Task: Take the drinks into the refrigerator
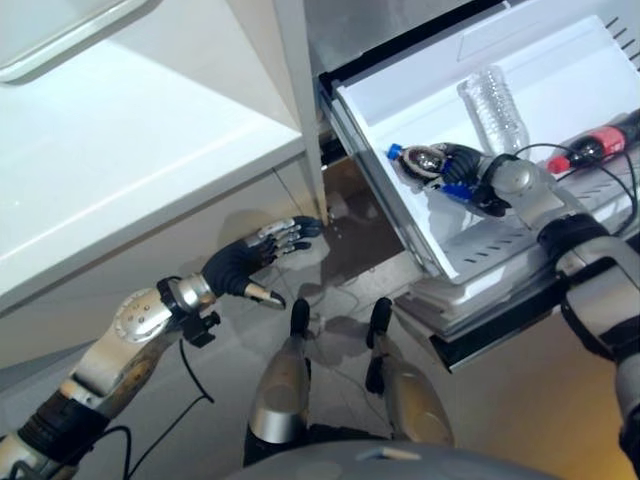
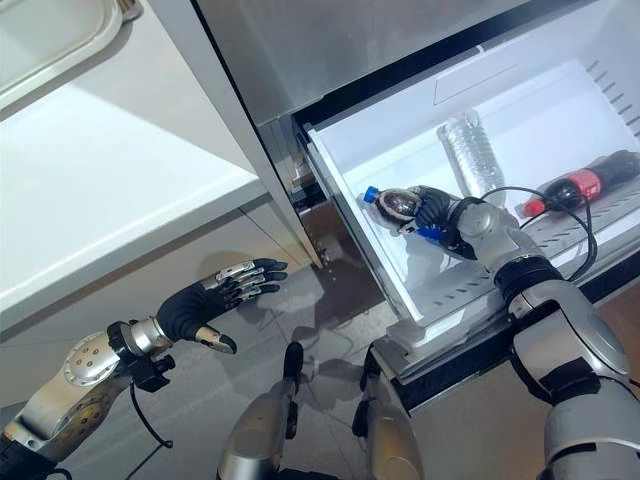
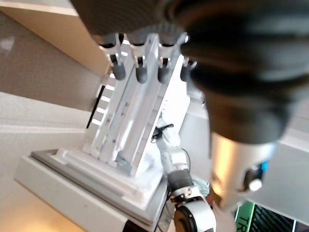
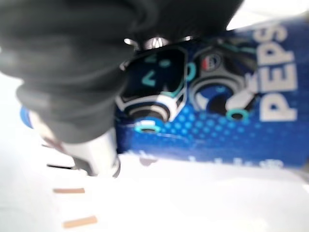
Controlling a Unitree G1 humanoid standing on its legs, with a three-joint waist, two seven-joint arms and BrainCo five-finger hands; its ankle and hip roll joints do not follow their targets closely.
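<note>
The blue-capped bottle [image 2: 392, 203] is in my right robot hand [image 2: 440, 218], fingers curled around it, low over the white drawer [image 2: 350, 170] of the refrigerator. Its long axis lies almost flat, cap pointing to the drawer's side wall on my left. I judge it only needs releasing. It is smooth plastic with a glossy blue label. Beside it lie a clear ribbed bottle [image 2: 468, 150] and a red-labelled cola [image 2: 580, 184]. My left robot hand [image 2: 215, 292] hangs well apart, fingers relaxed.

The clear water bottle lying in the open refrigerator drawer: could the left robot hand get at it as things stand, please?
Probably not: the left robot hand hangs open outside the drawer, while the clear water bottle lies beyond the right robot hand and its blue-capped bottle.
</note>
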